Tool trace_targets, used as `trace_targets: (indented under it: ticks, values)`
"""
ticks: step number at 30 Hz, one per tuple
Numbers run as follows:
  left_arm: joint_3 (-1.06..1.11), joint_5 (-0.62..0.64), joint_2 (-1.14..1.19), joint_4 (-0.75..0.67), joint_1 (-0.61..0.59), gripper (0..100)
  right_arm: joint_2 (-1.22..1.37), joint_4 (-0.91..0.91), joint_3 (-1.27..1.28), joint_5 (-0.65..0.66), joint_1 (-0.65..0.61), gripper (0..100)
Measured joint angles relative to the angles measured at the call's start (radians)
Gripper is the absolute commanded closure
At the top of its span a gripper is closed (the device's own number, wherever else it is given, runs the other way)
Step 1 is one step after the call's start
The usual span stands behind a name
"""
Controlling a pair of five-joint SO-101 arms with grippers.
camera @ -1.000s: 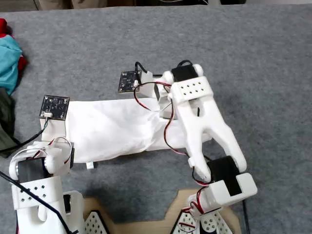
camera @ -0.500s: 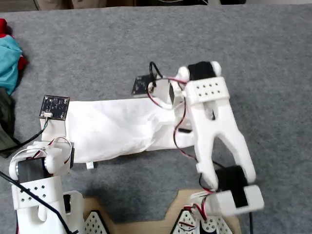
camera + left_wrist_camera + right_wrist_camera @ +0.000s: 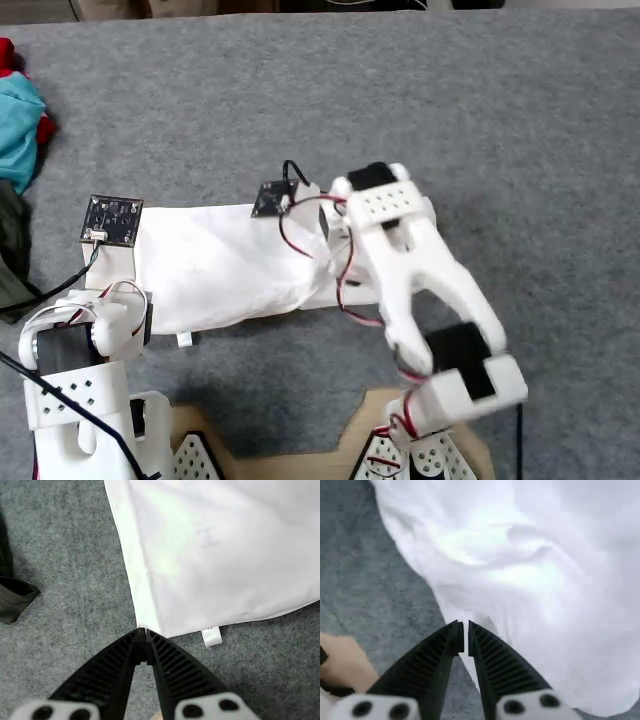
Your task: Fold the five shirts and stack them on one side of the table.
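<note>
A white shirt (image 3: 220, 265) lies across the grey table as a folded strip. My left gripper (image 3: 145, 631) is shut, its tips hovering over the near corner of the white shirt (image 3: 210, 555), whose small white label (image 3: 211, 637) sticks out of the hem. The left arm (image 3: 85, 335) stands at the strip's left end. My right gripper (image 3: 463, 625) is shut just above a bunched edge of the white shirt (image 3: 535, 580). In the high view the right arm (image 3: 400, 250) covers the strip's right end, where the cloth is puckered.
A teal shirt (image 3: 15, 130), something red (image 3: 8, 50) and a dark olive garment (image 3: 10, 255) lie at the table's left edge; the dark garment (image 3: 12, 592) is close to the left gripper. Bare grey table (image 3: 520, 130) stretches to the back and right.
The right arm swung out to the right and back, and its wrist now sits lower over the shirt. The shirt's right end looks unchanged. The left arm has kept still.
</note>
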Motion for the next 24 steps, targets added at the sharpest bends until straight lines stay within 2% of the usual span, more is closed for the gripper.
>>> trace_targets:
  ticks: [5, 15, 24]
  values:
    - [0.0, 0.0, 0.0, 0.0, 0.0, 98, 0.183, 0.006, -0.21, -0.025, 0.0, 96.8]
    - [0.0, 0.0, 0.0, 0.0, 0.0, 98, 0.425, 0.193, -0.647, -0.026, 0.0, 96.6]
    - [0.0, 0.023, 0.002, -0.009, 0.0, 98, 0.443, 0.404, -0.965, -0.094, 0.0, 96.6]
